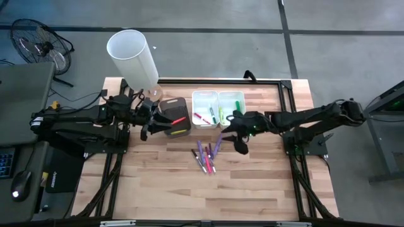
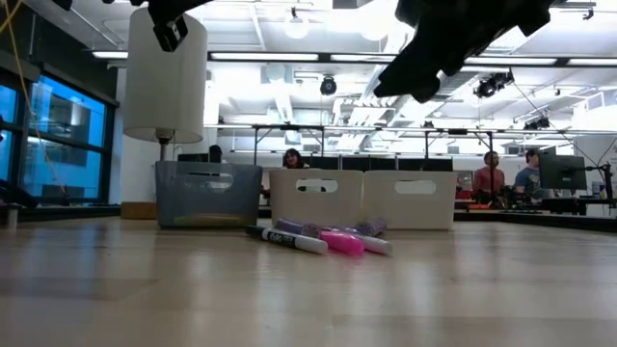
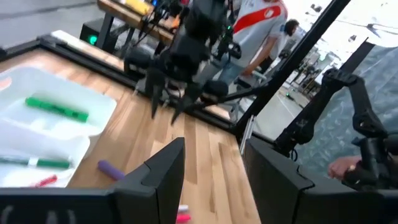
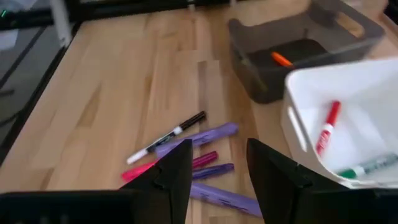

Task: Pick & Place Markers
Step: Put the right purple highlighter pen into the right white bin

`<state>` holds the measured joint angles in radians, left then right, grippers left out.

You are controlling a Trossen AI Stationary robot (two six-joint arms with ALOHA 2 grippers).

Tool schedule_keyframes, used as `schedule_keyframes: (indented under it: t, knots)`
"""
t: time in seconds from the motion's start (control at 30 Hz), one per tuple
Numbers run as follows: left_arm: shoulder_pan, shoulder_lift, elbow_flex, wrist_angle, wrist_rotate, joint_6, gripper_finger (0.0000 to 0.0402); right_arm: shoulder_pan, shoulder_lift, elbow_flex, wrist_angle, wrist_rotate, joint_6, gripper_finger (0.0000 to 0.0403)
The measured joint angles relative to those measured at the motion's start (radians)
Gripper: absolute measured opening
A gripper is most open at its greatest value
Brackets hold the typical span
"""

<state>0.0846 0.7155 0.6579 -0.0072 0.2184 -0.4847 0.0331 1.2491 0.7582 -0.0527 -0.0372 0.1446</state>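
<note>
Several markers [image 1: 207, 156] in purple, pink and one black-and-white lie loose on the table in front of the bins, also in the right wrist view [image 4: 198, 155] and the low view [image 2: 323, 239]. A red marker [image 1: 178, 120] lies in the dark bin [image 1: 176, 108]. Red and green markers [image 1: 213, 116] lie in the left white bin [image 1: 205, 96], and a green one [image 1: 237, 104] in the right white bin [image 1: 242, 96]. My left gripper [image 1: 153, 126] hangs open and empty beside the dark bin. My right gripper [image 1: 237, 137] hovers open and empty, right of the loose markers [image 4: 217, 165].
A tall white cylinder [image 1: 132, 57] stands at the table's far edge behind the dark bin. A black frame [image 1: 278, 81] runs along the table's far and right edges. Bare wood lies toward the near edge [image 1: 208, 195]. People stand in the room beyond [image 2: 489, 175].
</note>
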Motion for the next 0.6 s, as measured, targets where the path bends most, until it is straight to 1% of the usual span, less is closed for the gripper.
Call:
schedule_keyframes:
  t: [0.17,0.4,0.53,0.6]
  knots:
    - [0.000,0.000,0.000,0.053,0.004,-0.006,0.0166,0.051,0.000,0.000,0.019,0.004,-0.085,0.0149]
    - [0.000,0.000,0.000,0.070,0.009,-0.022,0.0166,0.096,0.000,0.000,0.005,0.039,-0.141,0.0184]
    - [0.000,-0.012,0.000,0.068,0.041,-0.018,0.0166,0.100,0.003,0.000,0.005,0.080,-0.165,0.0201]
    - [0.000,-0.026,0.000,0.072,0.051,-0.016,0.0166,0.100,0.015,0.000,0.004,0.116,-0.151,0.0206]
